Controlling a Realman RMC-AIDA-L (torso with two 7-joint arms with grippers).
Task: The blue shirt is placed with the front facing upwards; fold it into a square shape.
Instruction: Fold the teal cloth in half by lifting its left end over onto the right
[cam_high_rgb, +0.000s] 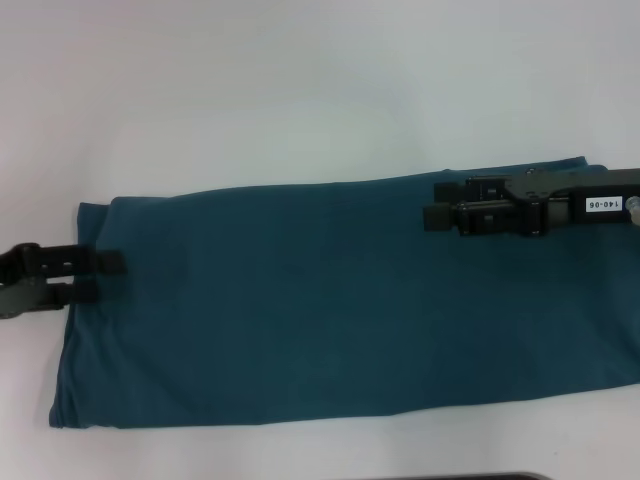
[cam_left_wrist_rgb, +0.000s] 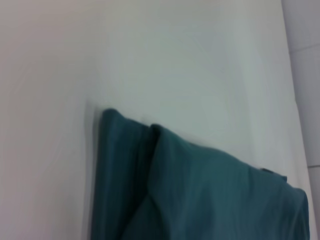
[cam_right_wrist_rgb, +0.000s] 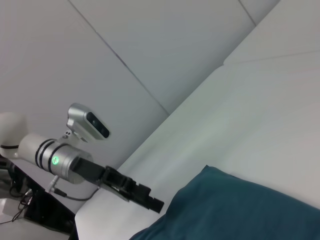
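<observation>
The blue shirt (cam_high_rgb: 330, 300) lies flat on the white table (cam_high_rgb: 300, 80) as a long band running left to right, with no lettering showing. My left gripper (cam_high_rgb: 100, 276) rests at the shirt's left edge, its two fingers apart and reaching just onto the cloth. The right gripper (cam_high_rgb: 437, 203) hovers open over the band's far right part, pointing left. A folded corner of the shirt (cam_left_wrist_rgb: 200, 190) with layered edges shows in the lower part of the left wrist view. In the right wrist view, the shirt's end (cam_right_wrist_rgb: 240, 210) shows with the left gripper (cam_right_wrist_rgb: 152, 201) beside it.
Bare white table surrounds the shirt on the far side and in front. A dark strip (cam_high_rgb: 470, 477) shows at the near edge of the table. White wall panels (cam_right_wrist_rgb: 150, 50) stand beyond the table's left end.
</observation>
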